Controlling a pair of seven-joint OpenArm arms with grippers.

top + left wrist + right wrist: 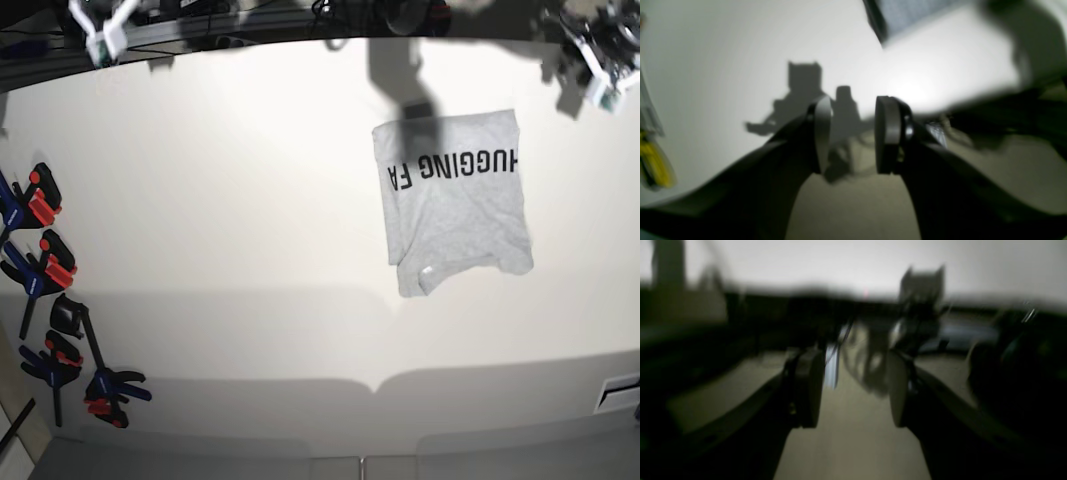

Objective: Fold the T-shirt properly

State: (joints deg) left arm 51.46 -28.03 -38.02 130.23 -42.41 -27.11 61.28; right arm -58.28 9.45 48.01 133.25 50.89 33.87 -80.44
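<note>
The shirt (452,200) lies folded on the bench (220,200), right of centre, lettering up. Both tools stand open and empty at the far corners: the left tool (607,62) near the shirt, the right tool (103,30) well apart.

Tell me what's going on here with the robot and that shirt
A two-armed robot is working on folding a grey T-shirt, which lies partly folded on the white table, lettering facing up. Nothing is holding it right now. Both arms are raised at the far corners of the table: the left gripper and the right gripper each have their jaws apart and empty. Some clamps sit along the table's edge.
</note>
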